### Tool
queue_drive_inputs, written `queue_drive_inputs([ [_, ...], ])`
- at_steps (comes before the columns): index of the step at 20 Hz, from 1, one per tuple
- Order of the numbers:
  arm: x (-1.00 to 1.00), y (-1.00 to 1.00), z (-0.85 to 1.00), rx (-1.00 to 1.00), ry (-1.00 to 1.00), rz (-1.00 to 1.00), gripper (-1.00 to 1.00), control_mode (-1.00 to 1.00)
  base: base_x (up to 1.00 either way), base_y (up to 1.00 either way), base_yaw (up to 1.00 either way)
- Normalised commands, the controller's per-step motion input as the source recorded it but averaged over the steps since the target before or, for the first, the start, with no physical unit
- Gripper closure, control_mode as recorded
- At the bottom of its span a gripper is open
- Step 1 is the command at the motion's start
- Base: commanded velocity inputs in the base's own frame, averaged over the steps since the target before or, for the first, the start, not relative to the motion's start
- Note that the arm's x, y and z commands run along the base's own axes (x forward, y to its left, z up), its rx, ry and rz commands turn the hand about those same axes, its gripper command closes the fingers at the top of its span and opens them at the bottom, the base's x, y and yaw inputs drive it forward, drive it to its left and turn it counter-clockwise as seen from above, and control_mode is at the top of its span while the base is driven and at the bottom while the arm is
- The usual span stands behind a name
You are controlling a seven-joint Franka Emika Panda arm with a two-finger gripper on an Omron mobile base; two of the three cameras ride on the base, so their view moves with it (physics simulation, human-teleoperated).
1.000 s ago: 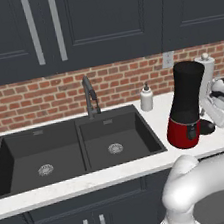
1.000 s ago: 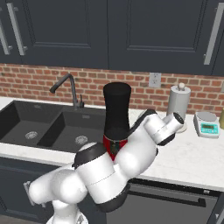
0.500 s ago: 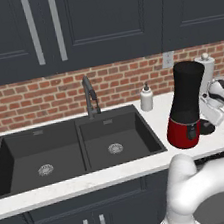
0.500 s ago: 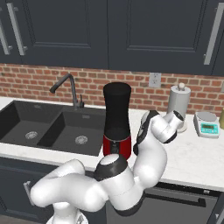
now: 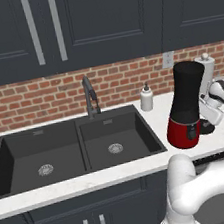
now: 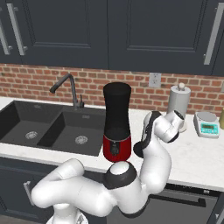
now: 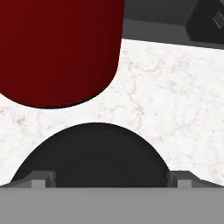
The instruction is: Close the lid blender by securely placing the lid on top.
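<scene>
hand view | lid (image 7: 94,151) flat on counter (image 7: 175,96) directly below gripper (image 7: 111,179), beside blender (image 7: 57,48) base | fingers (image 7: 43,178) spread wide astride it, ungrasped

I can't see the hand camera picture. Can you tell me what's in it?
A round black lid lies flat on the white marble counter, right below the camera, with one dark fingertip on each side of it. Just beyond it stands the blender with its shiny red base.
</scene>
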Motion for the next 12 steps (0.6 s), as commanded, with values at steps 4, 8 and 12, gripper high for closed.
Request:
queue_drive_inputs([
  [4, 0.03, -0.04, -0.29, -0.01, 0.0, 0.0, -1.0, -1.0, 0.0, 0.0, 0.0],
  [8, -0.11, 0.0, -0.5, -0.02, 0.0, 0.0, -1.0, -1.0, 0.0, 0.0, 0.0],
  [12, -0.17, 0.0, -0.62, -0.06, 0.0, 0.0, -1.0, -1.0, 0.0, 0.0, 0.0],
])
